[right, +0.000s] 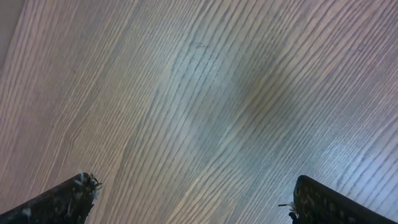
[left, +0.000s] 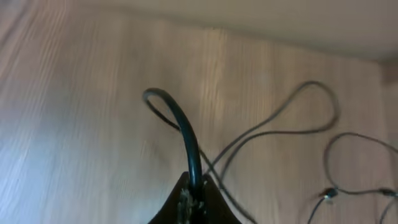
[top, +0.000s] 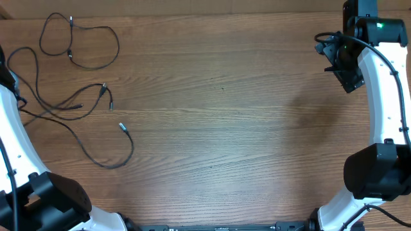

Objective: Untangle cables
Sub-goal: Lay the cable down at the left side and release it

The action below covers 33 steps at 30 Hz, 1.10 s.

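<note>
Cables (top: pixel 104 86) sprawled L; ctr/R table (top: pixel 225 128) free

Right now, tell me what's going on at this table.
The left arm's fingers are shut on a black cable, which arches up out of them. The rest of the cables lie in loose, partly crossing loops on the left side of the table. The right arm's fingers stand open over bare wood at the far right, holding nothing.
</note>
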{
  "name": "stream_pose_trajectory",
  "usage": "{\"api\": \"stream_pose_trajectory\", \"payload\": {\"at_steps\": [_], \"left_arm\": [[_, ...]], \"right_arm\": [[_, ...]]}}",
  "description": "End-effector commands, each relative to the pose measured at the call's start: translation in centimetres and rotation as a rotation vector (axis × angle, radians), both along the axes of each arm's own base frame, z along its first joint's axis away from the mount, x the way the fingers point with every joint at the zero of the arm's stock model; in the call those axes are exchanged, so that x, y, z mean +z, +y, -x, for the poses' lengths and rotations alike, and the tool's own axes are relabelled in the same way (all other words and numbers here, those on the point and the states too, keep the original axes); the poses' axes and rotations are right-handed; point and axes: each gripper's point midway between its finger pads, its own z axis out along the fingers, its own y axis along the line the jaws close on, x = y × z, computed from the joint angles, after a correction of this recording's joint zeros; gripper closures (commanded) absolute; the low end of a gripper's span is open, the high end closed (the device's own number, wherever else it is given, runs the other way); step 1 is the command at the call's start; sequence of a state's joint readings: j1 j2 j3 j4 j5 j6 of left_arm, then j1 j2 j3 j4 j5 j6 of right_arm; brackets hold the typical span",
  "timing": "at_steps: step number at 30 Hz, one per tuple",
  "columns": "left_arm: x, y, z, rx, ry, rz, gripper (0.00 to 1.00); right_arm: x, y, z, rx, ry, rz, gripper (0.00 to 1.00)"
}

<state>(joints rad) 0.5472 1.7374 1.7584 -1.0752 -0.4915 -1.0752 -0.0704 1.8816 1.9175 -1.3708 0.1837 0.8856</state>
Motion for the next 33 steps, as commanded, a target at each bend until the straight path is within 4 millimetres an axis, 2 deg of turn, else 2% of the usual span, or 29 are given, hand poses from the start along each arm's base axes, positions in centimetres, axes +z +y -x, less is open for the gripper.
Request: {"api": "stream_pose_trajectory", "payload": {"at_steps": [1,4,9,10,12,15,17,18,20,22,25,28,30,33], "left_arm": [[-1.6,1.5,-0.9,-0.218,0.192,-0.096,0.95],[-2.8,2.4,-1.1,-0.257,0.254,-0.131,0.96],[-5.6,3.7,0.4,-0.209,0.345,-0.118,0.95],[-6.7,4.1,1.0,-0.211,0.390,-0.096,0.82],[-7.9,4.5,1.6,-0.201,0.429,-0.071,0.70],[-8.9,4.9,2.5,-0.192,0.461,-0.040,0.65],[-9.3,4.9,2.6,-0.205,0.450,-0.015,0.55],[-9.6,4.5,2.1,-0.241,0.438,0.005,0.52],[-11.0,2.4,-0.5,-0.494,0.396,0.095,0.41],[-11.7,0.3,-2.5,-0.668,0.335,0.157,0.37],[-11.9,-3.6,-5.6,-0.934,0.198,0.230,0.37],[-11.3,-6.2,-8.3,-1.054,0.068,0.251,0.35],[-11.2,-7.1,-9.4,-1.082,0.053,0.237,0.30],[-12.2,-6.5,-9.2,-0.976,0.121,0.229,0.29]], "right_arm": [[0.5,-0.2,-0.1,0.001,-0.015,0.012,0.00],[0.5,-0.2,-0.1,0.001,-0.015,0.012,0.00],[0.5,-0.2,-0.1,0.002,-0.015,0.012,0.00],[0.5,-0.2,-0.1,0.001,-0.015,0.012,0.00],[0.5,-0.2,-0.1,0.002,-0.015,0.012,0.00],[0.5,-0.2,-0.1,0.002,-0.015,0.012,0.00],[0.5,-0.2,-0.1,0.001,-0.015,0.012,0.00],[0.5,-0.2,-0.1,0.001,-0.015,0.012,0.00],[0.5,-0.2,-0.1,0.001,-0.015,0.012,0.00],[0.5,-0.2,-0.1,0.001,-0.015,0.012,0.00],[0.5,-0.2,-0.1,0.001,-0.015,0.012,0.00],[0.5,-0.2,-0.1,0.001,-0.015,0.012,0.00],[0.5,-0.2,-0.1,0.001,-0.015,0.012,0.00],[0.5,-0.2,-0.1,0.001,-0.015,0.012,0.00]]}}
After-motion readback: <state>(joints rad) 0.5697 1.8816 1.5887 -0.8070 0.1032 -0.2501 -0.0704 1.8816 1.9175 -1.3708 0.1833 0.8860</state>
